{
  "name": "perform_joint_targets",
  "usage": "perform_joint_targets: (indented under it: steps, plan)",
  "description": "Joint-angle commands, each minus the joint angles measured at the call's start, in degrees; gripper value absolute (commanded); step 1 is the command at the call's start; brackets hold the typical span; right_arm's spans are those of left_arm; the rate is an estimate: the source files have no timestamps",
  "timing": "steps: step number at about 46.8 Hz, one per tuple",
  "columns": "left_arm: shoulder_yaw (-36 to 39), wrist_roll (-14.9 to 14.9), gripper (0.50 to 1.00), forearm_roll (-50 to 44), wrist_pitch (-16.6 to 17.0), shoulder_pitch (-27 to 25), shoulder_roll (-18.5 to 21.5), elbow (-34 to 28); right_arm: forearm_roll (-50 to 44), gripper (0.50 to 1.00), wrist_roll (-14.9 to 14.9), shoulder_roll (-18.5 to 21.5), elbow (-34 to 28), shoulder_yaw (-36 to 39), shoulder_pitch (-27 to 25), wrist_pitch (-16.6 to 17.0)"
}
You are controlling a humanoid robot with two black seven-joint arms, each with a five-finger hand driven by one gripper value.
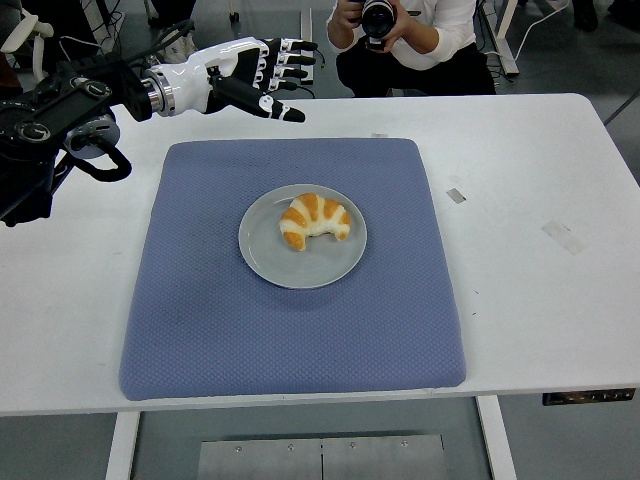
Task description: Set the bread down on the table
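Observation:
A golden croissant-shaped bread (pixel 315 220) lies on a round grey plate (pixel 270 258) in the middle of a blue mat (pixel 300 330). My left hand (pixel 283 78), white with black fingers, hovers over the table's far left, above and left of the plate, well apart from the bread. Its fingers are spread and hold nothing. My right arm does not appear.
The white table (pixel 540 280) has bare surface right of the mat, with small tape marks (pixel 456 195). A person (pixel 410 35) crouches behind the far edge holding a camera. Cables lie on the floor at the back.

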Motion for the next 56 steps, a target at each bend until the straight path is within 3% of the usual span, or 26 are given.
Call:
perform_joint_targets:
  steps: [1, 44, 56]
  plan:
    - [1.3, -0.1, 0.977, 1.0, 0.0, -0.6, -0.3, -0.1, 0.0, 1.0, 0.0, 0.0, 0.0, 0.1, 0.0, 0.0]
    - [2.2, -0.1, 0.971, 15.8, -0.6, -2.4, -0.2, -5.6, 0.0, 1.0, 0.0, 0.0, 0.0, 0.1, 0.0, 0.0]
    - [8.9, 0.1, 0.971, 15.7, -0.1, -1.6, -0.2, -6.7, 0.0, 1.0, 0.0, 0.0, 0.0, 0.1, 0.0, 0.0]
